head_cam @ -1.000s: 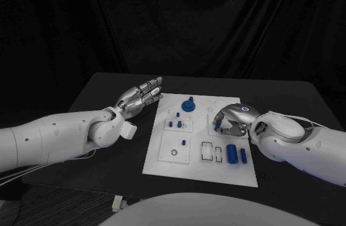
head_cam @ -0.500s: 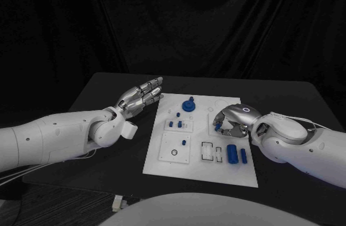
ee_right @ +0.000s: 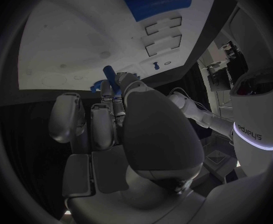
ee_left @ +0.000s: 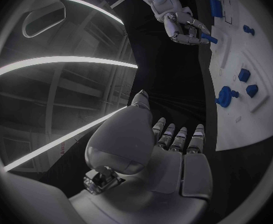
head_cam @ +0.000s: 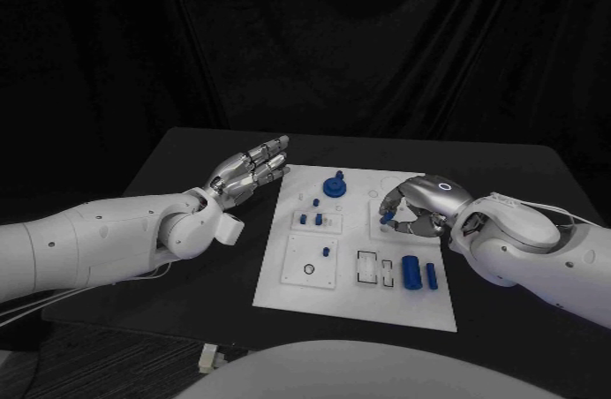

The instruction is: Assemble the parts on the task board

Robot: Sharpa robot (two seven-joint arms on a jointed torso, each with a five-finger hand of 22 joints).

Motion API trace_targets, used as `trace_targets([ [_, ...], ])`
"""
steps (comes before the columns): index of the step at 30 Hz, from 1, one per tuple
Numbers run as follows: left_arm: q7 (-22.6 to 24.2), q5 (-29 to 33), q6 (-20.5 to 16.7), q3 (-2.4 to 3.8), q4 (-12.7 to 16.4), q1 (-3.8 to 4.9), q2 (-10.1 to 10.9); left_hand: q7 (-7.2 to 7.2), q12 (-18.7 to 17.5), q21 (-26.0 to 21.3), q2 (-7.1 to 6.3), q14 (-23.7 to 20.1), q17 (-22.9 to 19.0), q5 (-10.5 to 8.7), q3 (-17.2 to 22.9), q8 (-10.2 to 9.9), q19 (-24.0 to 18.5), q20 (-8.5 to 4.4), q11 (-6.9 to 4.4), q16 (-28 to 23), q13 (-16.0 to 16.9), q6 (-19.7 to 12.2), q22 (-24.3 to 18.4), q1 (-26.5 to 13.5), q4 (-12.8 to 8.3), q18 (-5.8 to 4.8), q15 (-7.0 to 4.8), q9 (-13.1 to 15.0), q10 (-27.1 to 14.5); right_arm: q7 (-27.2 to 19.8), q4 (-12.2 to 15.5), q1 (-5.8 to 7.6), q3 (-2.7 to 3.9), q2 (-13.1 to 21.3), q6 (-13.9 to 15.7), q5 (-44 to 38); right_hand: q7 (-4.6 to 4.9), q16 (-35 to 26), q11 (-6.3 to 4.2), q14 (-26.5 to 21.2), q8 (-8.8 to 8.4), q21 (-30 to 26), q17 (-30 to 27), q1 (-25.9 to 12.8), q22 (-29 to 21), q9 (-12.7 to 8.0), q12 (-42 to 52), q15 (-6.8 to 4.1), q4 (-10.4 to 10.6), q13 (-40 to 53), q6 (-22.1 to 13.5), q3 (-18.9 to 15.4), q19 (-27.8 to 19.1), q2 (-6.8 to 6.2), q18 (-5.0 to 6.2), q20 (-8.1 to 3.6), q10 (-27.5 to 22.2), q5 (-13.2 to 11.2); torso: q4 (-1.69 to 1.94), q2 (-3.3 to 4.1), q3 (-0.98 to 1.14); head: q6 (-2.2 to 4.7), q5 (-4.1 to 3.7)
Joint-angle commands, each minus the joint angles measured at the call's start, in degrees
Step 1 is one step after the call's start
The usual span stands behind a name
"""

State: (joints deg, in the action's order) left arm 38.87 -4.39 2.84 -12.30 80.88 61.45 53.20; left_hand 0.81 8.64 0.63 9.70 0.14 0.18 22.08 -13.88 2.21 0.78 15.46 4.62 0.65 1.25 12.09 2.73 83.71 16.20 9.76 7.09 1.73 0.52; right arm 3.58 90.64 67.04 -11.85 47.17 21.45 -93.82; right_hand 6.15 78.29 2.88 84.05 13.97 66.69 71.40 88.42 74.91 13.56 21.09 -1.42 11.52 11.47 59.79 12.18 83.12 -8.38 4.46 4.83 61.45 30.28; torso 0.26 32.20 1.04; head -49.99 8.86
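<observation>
Head view: the right hand [head_cam: 414, 209] is pinching a small blue peg [head_cam: 386, 216] just above the board [head_cam: 296, 289], over its right half. The left hand [head_cam: 252, 166] is hovering beside the board's left edge, fingers spread, holding nothing.

Left wrist view: the left hand [ee_left: 174, 149] is lying wide and empty near the board [ee_left: 248, 119]; the right hand [ee_left: 185, 27] is gripping the peg [ee_left: 210, 38] at the board's edge.

Right wrist view: fingers [ee_right: 114, 97] are closing on the peg [ee_right: 109, 74] above the board [ee_right: 74, 45]. Judgement: the peg needs keeping upright and aligning over its hole before pressing down.
</observation>
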Motion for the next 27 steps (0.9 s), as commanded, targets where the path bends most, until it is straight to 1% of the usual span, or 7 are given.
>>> trace_targets([
  [1,5.16,0.33,0.48,0.06,0.03,-0.07,-0.14,0.13,0.11,0.08,0.10,0.01,0.09,0.22,-0.04,0.22,0.15,0.46,-0.17,0.22,0.06,0.18,0.10,0.46,-0.32,0.41,0.53,0.01,-0.09,0.47,1.59,1.03,0.05,0.45,2.03,1.09,0.11,0.18,-0.03,1.73,0.31,0.36,0.01,-0.10,9.05,0.23,0.38,-0.12,-0.07,0.09,0.48,0.17,-0.24,0.31,0.14,-0.35,0.48,-0.38,0.04,0.00,0.02,-0.01,-0.02],
  [7,5.16,0.33,0.51,0.06,0.01,-0.07,-0.20,0.14,0.13,0.08,0.11,0.01,0.09,0.07,-0.11,0.22,0.15,0.59,-0.16,0.23,0.06,0.18,0.10,0.35,-0.20,0.42,0.67,0.02,-0.09,0.67,5.31,1.92,0.05,0.93,2.20,2.87,0.10,0.35,-0.07,1.82,0.55,0.64,0.27,-0.13,9.12,0.44,0.42,-0.17,-0.13,0.10,0.68,0.27,-0.15,0.45,0.09,-0.40,0.73,-0.55,0.01,0.01,0.00,-0.01,0.28],
  [10,5.14,0.33,0.48,0.06,0.03,-0.08,-0.19,0.14,0.14,0.09,0.11,0.01,0.09,0.05,-0.12,0.22,0.15,0.59,-0.15,0.23,0.06,0.19,0.10,0.33,-0.19,0.42,0.68,0.02,-0.10,0.89,6.94,2.06,0.05,0.53,1.39,3.77,0.10,0.33,-0.07,1.82,0.56,0.70,0.25,-0.12,9.13,0.46,0.42,-0.17,-0.14,0.10,0.70,0.28,-0.13,0.46,0.08,-0.40,0.74,-0.56,0.00,0.02,0.00,-0.01,0.40],
  [14,5.10,0.33,0.45,0.06,0.04,-0.08,-0.19,0.14,0.14,0.09,0.11,0.01,0.09,0.05,-0.12,0.22,0.15,0.59,-0.15,0.23,0.06,0.19,0.10,0.33,-0.19,0.42,0.68,0.02,-0.10,1.18,8.28,2.03,0.04,-0.71,0.05,4.31,0.24,0.26,0.10,1.83,0.47,0.65,0.12,-0.37,9.11,0.58,0.05,-0.09,-0.07,-0.08,0.33,0.36,-0.14,0.45,0.07,-0.40,0.49,-1.11,-0.02,0.06,0.00,-0.01,0.50],
  [20,5.05,0.33,0.45,0.05,0.08,-0.09,-0.26,0.15,0.18,0.09,0.14,0.01,0.09,0.05,-0.12,0.22,0.15,0.61,-0.14,0.21,0.07,0.20,0.10,0.32,-0.17,0.43,0.69,0.02,-0.09,1.42,8.45,1.34,0.04,-4.07,-2.23,4.65,0.32,0.11,0.20,1.77,0.36,0.46,-0.12,-0.41,9.06,0.64,-0.26,-0.01,-0.08,-0.23,0.01,0.52,-0.20,0.51,0.10,-0.36,0.29,-1.43,0.00,0.07,0.00,-0.01,0.95],
  [22,5.05,0.33,0.45,0.05,0.11,-0.09,-0.27,0.15,0.16,0.09,0.16,0.01,0.09,0.05,-0.12,0.22,0.16,0.63,-0.11,0.22,0.06,0.18,0.11,0.31,-0.16,0.43,0.69,0.02,-0.09,1.38,7.97,0.77,0.04,-5.67,-3.21,4.71,0.38,0.20,0.25,1.79,0.30,0.47,0.03,-0.34,9.06,0.68,-0.41,0.03,-0.15,-0.31,-0.16,0.66,-0.21,0.58,0.10,-0.33,0.20,-1.53,0.03,0.08,0.01,-0.01,1.01],
  [27,5.15,0.33,0.45,0.05,0.13,-0.09,-0.24,0.15,0.18,0.08,0.16,0.01,0.08,0.05,-0.13,0.24,0.15,0.64,-0.09,0.21,0.07,0.25,0.09,0.31,-0.15,0.43,0.70,0.03,-0.09,0.87,6.66,-0.56,0.04,-8.64,-4.44,4.75,0.46,0.62,0.32,1.98,0.25,1.24,0.67,-0.13,9.26,0.75,-0.61,0.08,-0.32,-0.41,-0.34,0.90,0.04,0.70,-0.05,-0.31,0.09,-1.62,0.02,0.06,-0.01,-0.01,1.29],
])
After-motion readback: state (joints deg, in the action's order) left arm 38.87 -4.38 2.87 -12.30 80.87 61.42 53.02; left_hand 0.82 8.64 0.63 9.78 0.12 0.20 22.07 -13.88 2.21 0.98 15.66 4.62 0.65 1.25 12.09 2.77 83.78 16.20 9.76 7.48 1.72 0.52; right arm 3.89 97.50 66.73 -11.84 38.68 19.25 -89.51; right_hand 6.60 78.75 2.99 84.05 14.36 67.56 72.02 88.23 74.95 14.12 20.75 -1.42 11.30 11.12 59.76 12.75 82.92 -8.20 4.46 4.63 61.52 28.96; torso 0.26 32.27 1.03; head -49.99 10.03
